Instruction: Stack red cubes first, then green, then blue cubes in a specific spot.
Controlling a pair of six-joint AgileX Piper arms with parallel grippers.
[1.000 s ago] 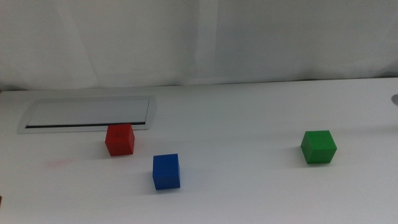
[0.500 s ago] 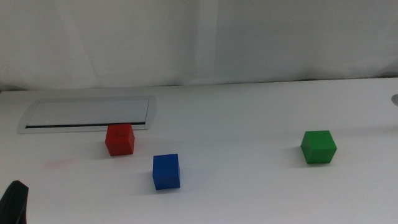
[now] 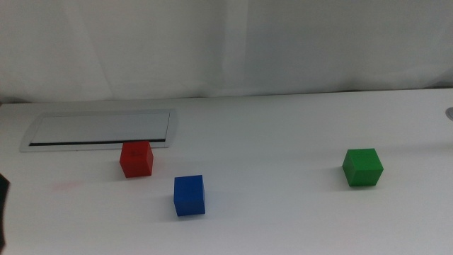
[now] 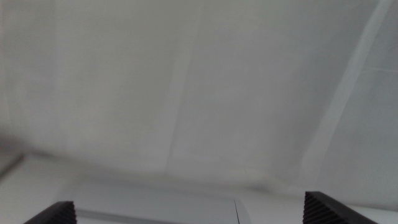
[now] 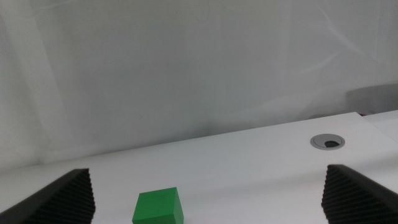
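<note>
The red cube (image 3: 135,159) stands on the white table just in front of the grey panel. The blue cube (image 3: 189,195) sits a little nearer and to its right. Far to the right, alone, is the green cube (image 3: 362,167), which the right wrist view also shows (image 5: 158,207). No cube is stacked. The specific spot is plain white tabletop (image 3: 269,177) with no mark. My left gripper (image 4: 189,214) is open and empty, only a dark sliver of it (image 3: 2,202) showing at the middle view's left edge. My right gripper (image 5: 208,199) is open, empty and short of the green cube.
A long grey framed panel (image 3: 102,129) lies at the back left, also seen from the left wrist (image 4: 155,208). A round grey grommet (image 5: 328,142) sits in the table at the far right (image 3: 449,112). A white curtain closes off the back.
The dark piece of my left arm at the lower left edge has moved up and further out of the picture. The three cubes have not moved.
</note>
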